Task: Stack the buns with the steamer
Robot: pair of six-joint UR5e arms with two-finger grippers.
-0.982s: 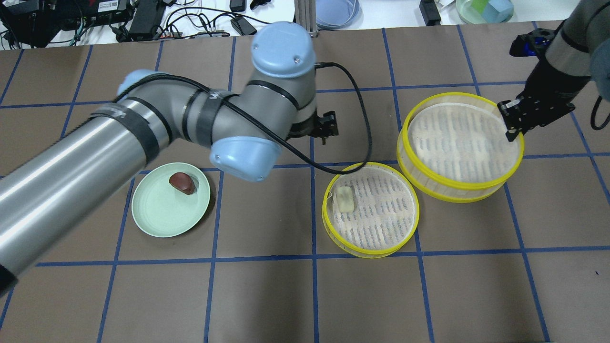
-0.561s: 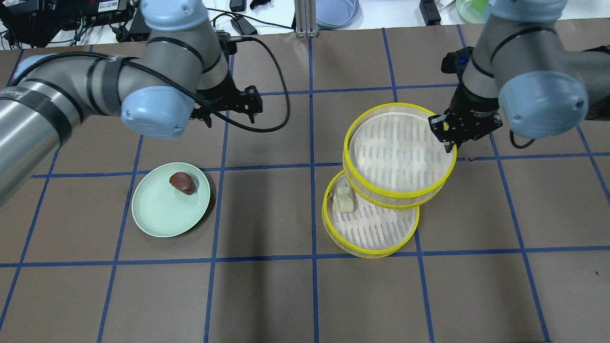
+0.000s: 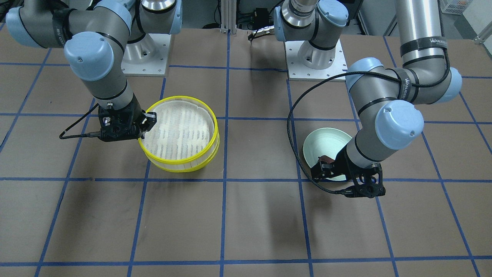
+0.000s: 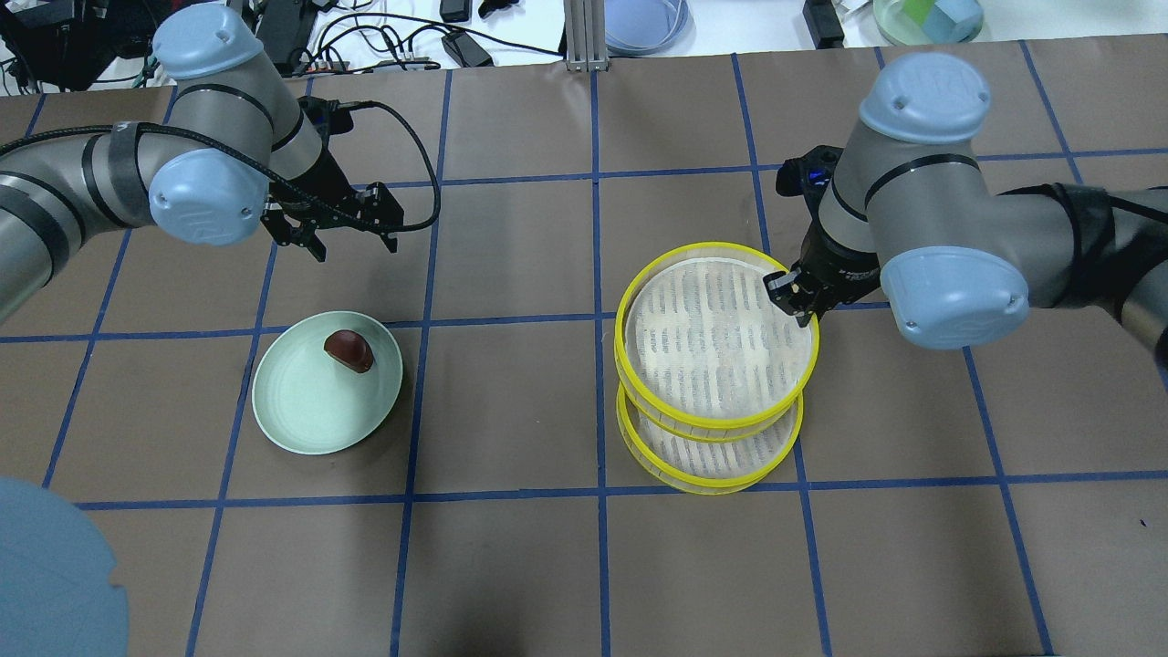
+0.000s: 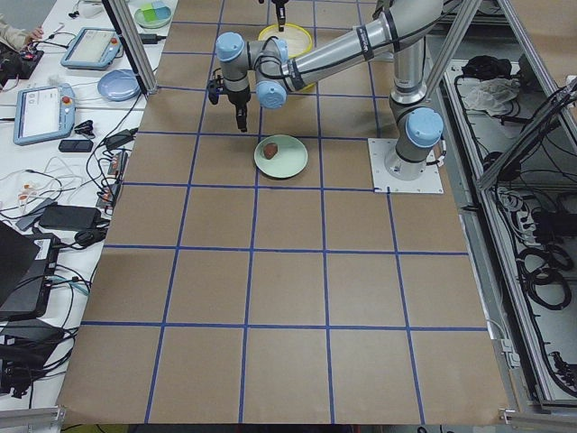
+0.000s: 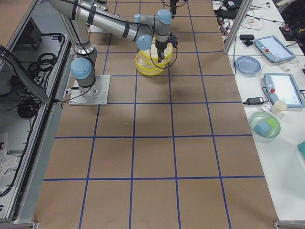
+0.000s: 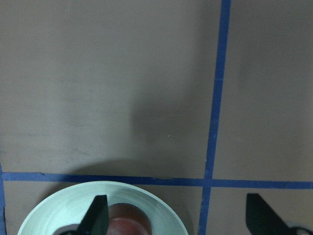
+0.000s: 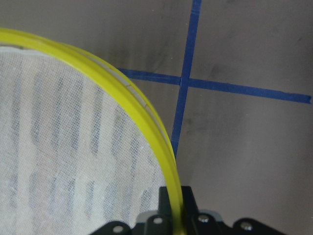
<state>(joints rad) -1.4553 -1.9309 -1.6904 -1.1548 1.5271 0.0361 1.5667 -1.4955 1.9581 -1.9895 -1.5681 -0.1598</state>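
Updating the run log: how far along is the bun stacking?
Done: the upper steamer tray sits over the lower tray. In hand: the right gripper is shut on its rim. Remaining: the brown bun lies on the green plate, the left gripper open nearby.

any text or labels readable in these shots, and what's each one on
"WAN...": white lettering on the black strap around the left arm; the remaining letters are too blurred to read.
White sticker at the top left of the overhead view: too small to read.
No other text is legible.
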